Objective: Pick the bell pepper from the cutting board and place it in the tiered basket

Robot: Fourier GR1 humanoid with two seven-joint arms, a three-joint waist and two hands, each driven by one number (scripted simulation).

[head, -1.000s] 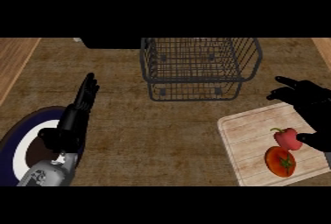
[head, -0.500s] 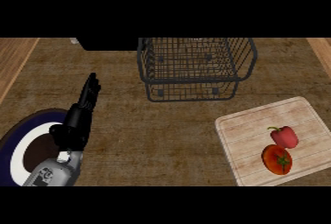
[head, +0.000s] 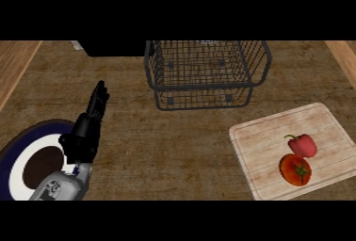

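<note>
Kitchen counter, seen from above.
Wood-grain counter top [head: 173,141]; wire tiered basket [head: 205,70] at the back, pale cutting board [head: 264,141] carrying a bell pepper [head: 303,145] and tomato [head: 295,170], plate [head: 17,160] at left.

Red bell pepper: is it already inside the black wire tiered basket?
No. The red bell pepper lies on the pale wooden cutting board, beside a red tomato, apart from the black wire tiered basket.

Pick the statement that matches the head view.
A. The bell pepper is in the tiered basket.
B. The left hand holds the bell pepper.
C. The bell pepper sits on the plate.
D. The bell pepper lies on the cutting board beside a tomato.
D: the bell pepper lies on the cutting board right beside the tomato.
</note>
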